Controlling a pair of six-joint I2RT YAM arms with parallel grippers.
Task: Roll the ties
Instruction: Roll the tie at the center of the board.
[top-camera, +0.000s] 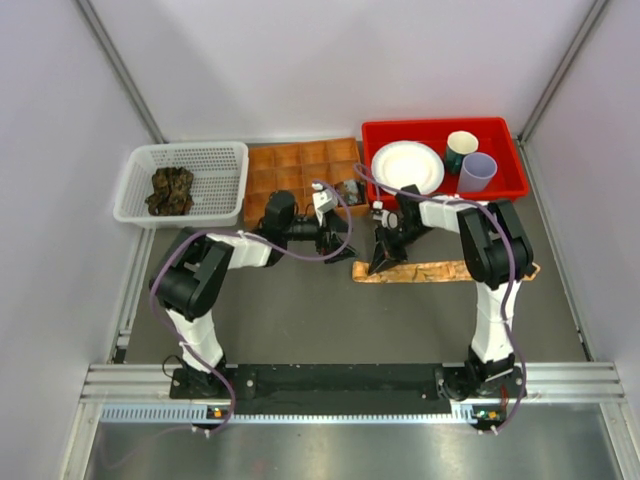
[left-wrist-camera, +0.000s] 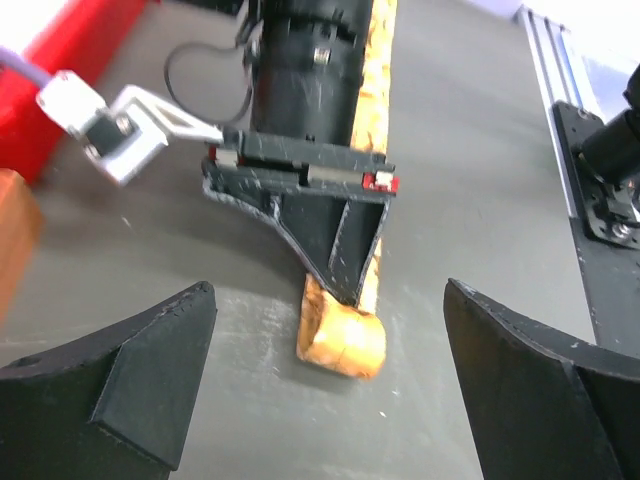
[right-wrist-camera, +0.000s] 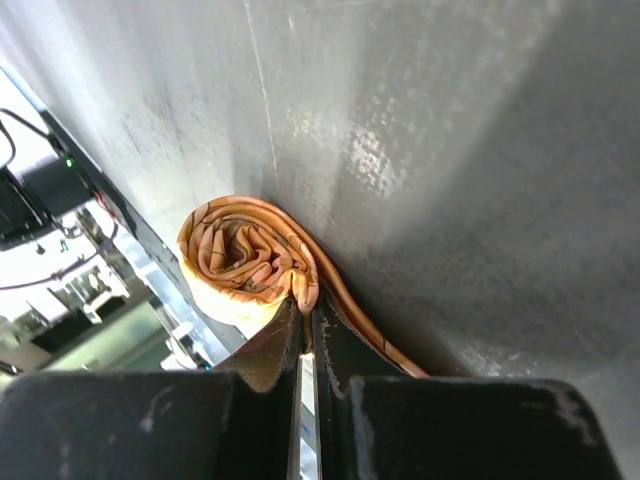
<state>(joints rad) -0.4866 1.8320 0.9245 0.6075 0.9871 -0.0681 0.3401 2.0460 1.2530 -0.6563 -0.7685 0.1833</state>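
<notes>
Left claw (top-camera: 330, 240) is spread wide and holds nothing. In its wrist view its two fingers stand well apart, with the rolled end of the orange tie (top-camera: 450, 270) on the table (top-camera: 330, 320) just ahead of the gap between them. Just to the right, the right claw (right-wrist-camera: 305, 325) is pressed together, pinching the tie's strip where it leaves the roll. From there the tie runs flat to the right. Its long axis lies left-right across the table, and its free end reaches out past the right arm.

The coil faces the left claw, but the right claw is the one touching the tie. My judgement is that the rest of the rolling must travel rightward along the strip, with the left claw placed to steady the coil.

Counted left to right:
- one white basket (top-camera: 185, 148) holding a heap of dark ties (top-camera: 172, 190), number unclear
- one brown tray (top-camera: 290, 165) with what looks like one dark roll (top-camera: 350, 191) in a right-hand compartment
- one orange tie
- one red bin (top-camera: 430, 124) with one plate (top-camera: 407, 166) and two cups (top-camera: 462, 150)
</notes>
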